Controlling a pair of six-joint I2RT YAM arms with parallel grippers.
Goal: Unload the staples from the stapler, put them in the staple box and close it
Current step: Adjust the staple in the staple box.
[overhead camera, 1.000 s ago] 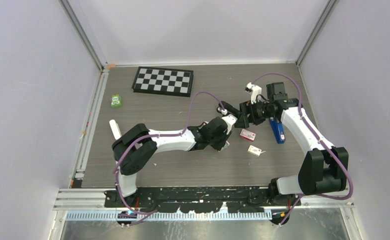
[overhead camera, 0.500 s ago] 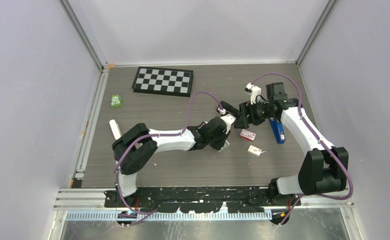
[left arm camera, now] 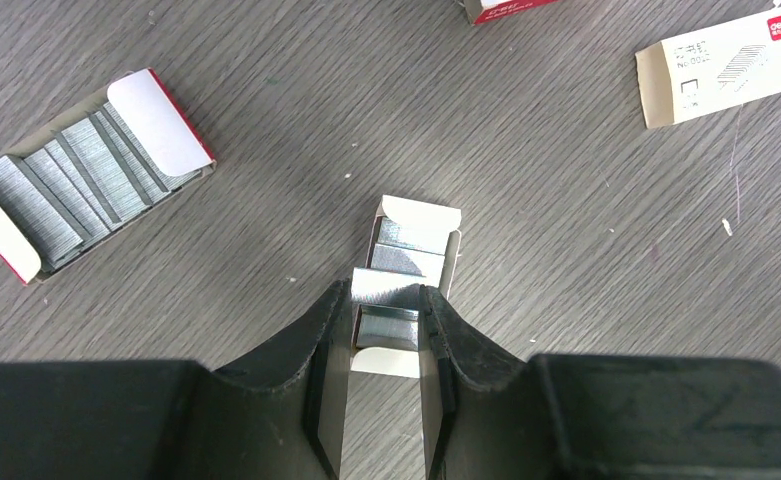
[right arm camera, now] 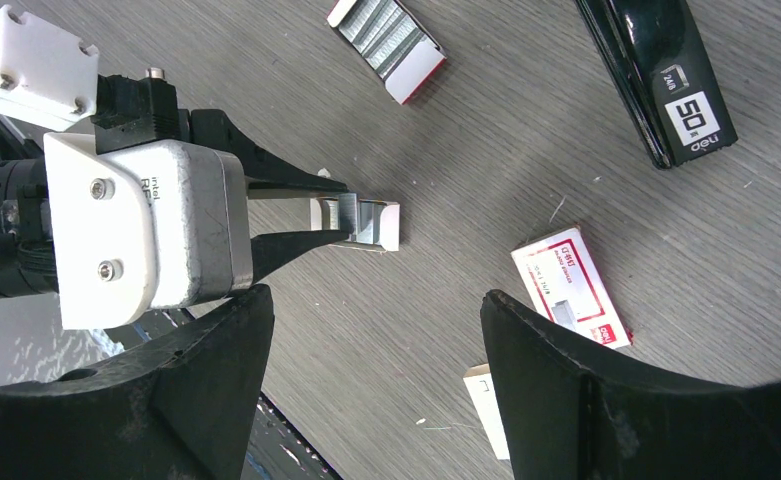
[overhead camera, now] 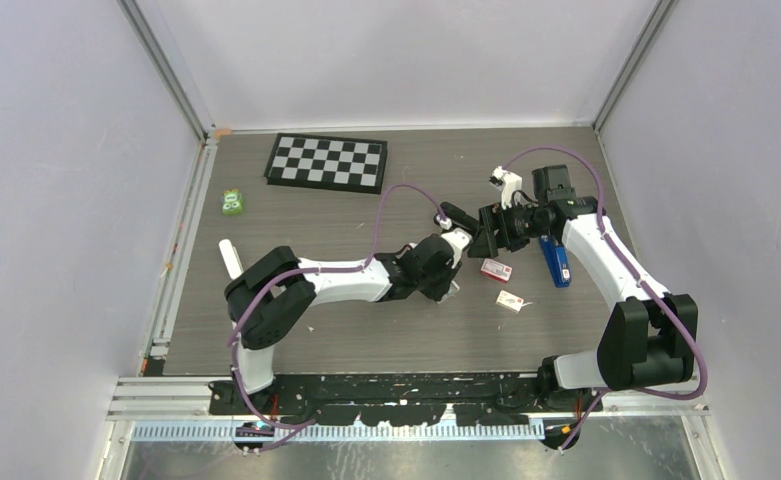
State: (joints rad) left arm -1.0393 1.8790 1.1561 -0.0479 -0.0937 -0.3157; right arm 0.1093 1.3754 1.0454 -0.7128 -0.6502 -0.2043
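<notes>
**Q —** What are we showing at the left hand?

**A —** We are pinching a short silvery strip of staples (left arm camera: 386,288) between the fingertips of the left gripper (left arm camera: 384,300), with the jaws pressed narrowly onto it. We are holding the strip directly over the small open white card tray (left arm camera: 421,215), which is carrying other strips.

**Q —** Which relation are we treating as decisive for the coming move?

**A —** The tray is lying straight beneath and ahead of the left fingertips, with its long axis in line with the fingers. We are judging that a short descent and a release would lay the strip inside. We are also judging that a sideways drift would catch a tray wall.

**Q —** Where are we locating the stapler itself?

**A —** The dark blue-and-black stapler (overhead camera: 556,262) is lying flat, off to the right of the left gripper and well apart from it. One end is just beside the right wrist, so the right arm is the nearer one. We are not able to tell whether its magazine is empty.

**Q —** And the right hand?

**A —** We are hanging the right gripper (right arm camera: 376,310) above the left fingertips, with its jaws spread wide and holding nothing.
</notes>
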